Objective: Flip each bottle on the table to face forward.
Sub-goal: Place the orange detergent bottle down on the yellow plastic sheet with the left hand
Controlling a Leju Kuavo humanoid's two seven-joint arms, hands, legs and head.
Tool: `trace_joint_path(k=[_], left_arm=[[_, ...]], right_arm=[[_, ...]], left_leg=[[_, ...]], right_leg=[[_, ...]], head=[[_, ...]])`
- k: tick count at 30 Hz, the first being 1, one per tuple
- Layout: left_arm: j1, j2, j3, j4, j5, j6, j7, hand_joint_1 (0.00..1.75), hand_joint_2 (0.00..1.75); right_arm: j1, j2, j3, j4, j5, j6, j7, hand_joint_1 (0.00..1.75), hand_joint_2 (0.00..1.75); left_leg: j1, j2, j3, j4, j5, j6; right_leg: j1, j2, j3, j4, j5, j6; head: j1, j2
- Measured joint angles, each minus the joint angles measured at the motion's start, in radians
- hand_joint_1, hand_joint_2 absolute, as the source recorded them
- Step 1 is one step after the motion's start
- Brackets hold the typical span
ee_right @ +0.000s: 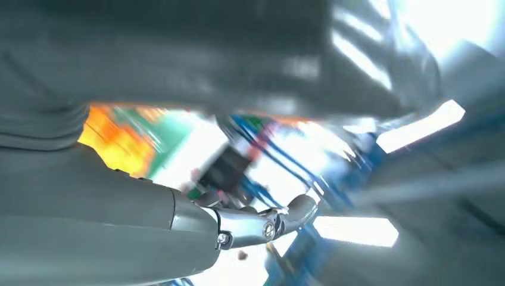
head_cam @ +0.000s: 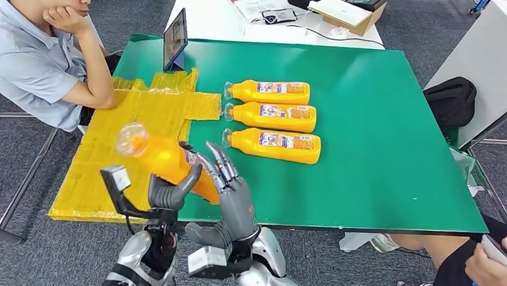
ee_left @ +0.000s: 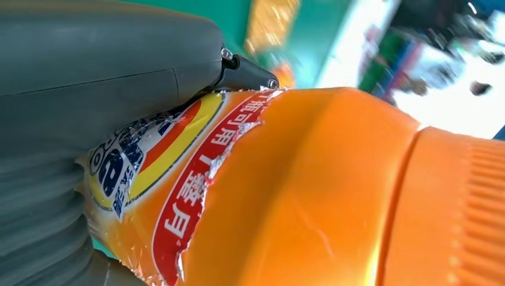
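Note:
My left hand (head_cam: 168,196) grips an orange bottle (head_cam: 162,156) and holds it lifted and tilted over the table's near left edge, its clear cap pointing up and to the left. In the left wrist view the bottle (ee_left: 309,196) shows a torn label, with my thumb (ee_left: 95,89) against it. My right hand (head_cam: 234,196) stands just right of the bottle's lower end, fingers stretched up and apart; whether they touch it I cannot tell. In the blurred right wrist view, the fingers (ee_right: 256,223) hold nothing. Three more orange bottles (head_cam: 272,91) (head_cam: 273,116) (head_cam: 275,146) lie side by side on the green table (head_cam: 381,156), labels up, caps to the left.
A yellow sheet (head_cam: 106,155) covers the table's left side, with a tablet (head_cam: 176,39) propped at the back. One person sits at the left (head_cam: 36,53); another person's hand (head_cam: 497,260) holds a phone at the lower right. A black bag (head_cam: 451,101) lies beyond the right edge.

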Motion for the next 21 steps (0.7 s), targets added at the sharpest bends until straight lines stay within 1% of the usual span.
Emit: trace_joint_path(k=[3,6,8,11,13,17,18,19,21], left_arm=[[-0.074,0.013,0.004,0.117,-0.134,0.111,-0.018,1.75,1.75],[-0.178,0.043,0.010,0.251,-0.317,0.215,-0.022,1.75,1.75],[-0.242,0.065,0.020,0.328,-0.411,0.236,-0.005,1.75,1.75],[-0.310,0.090,0.031,0.412,-0.498,0.236,0.024,1.75,1.75],[-0.350,0.104,0.031,0.463,-0.578,0.243,0.062,1.75,1.75],[-0.449,0.136,0.004,0.576,-0.805,0.280,0.177,1.75,1.75],[-0.474,0.145,-0.007,0.604,-0.851,0.285,0.209,1.75,1.75],[-0.498,0.156,-0.019,0.633,-0.899,0.288,0.245,1.71,1.75],[-0.546,0.178,-0.051,0.692,-1.011,0.283,0.334,1.67,1.75]], right_arm=[[0.027,-0.010,0.002,-0.121,0.044,-0.022,-0.001,0.00,0.00],[0.057,-0.014,-0.019,-0.223,0.059,-0.025,-0.001,0.00,0.00],[0.075,-0.014,-0.047,-0.272,0.044,-0.025,-0.001,0.00,0.00],[0.095,-0.015,-0.085,-0.319,0.013,-0.026,-0.001,0.00,0.00],[0.106,-0.016,-0.106,-0.339,-0.008,-0.026,-0.001,0.00,0.00],[0.121,-0.018,-0.135,-0.348,-0.086,-0.026,-0.001,0.00,0.00],[0.122,-0.020,-0.139,-0.348,-0.103,-0.026,-0.001,0.00,0.00],[0.122,-0.022,-0.141,-0.347,-0.117,-0.026,-0.001,0.00,0.00],[0.122,-0.026,-0.142,-0.343,-0.141,-0.026,-0.001,0.00,0.00]], left_leg=[[0.000,0.000,0.000,0.000,0.000,0.000],[0.000,0.000,0.000,0.000,0.001,-0.001],[0.000,0.000,0.000,0.000,0.001,-0.001],[0.000,0.000,0.000,0.000,0.002,-0.001],[0.000,0.000,0.000,0.000,0.002,-0.001],[0.000,0.000,0.000,0.000,0.002,-0.001],[0.000,0.000,0.000,0.000,0.002,-0.001],[0.000,0.000,0.000,0.000,0.002,-0.001],[0.001,0.000,0.000,0.000,0.002,-0.001]], right_leg=[[0.000,0.000,0.000,0.000,0.000,0.000],[0.000,0.000,0.000,0.001,0.000,0.000],[0.000,0.000,0.000,0.001,0.000,0.000],[0.000,0.000,0.000,0.001,0.000,0.000],[0.000,0.000,0.000,0.001,0.000,0.000],[0.000,0.000,0.000,0.001,0.000,0.000],[0.000,0.000,0.000,0.001,0.000,0.000],[0.000,0.000,0.000,0.001,0.001,0.000],[0.000,0.000,0.000,0.001,0.001,0.000]], head=[[0.000,0.000],[0.000,0.000],[0.000,0.000],[0.000,0.000],[0.000,0.000],[0.000,0.000],[0.000,0.000],[0.000,0.000],[0.000,0.000]])
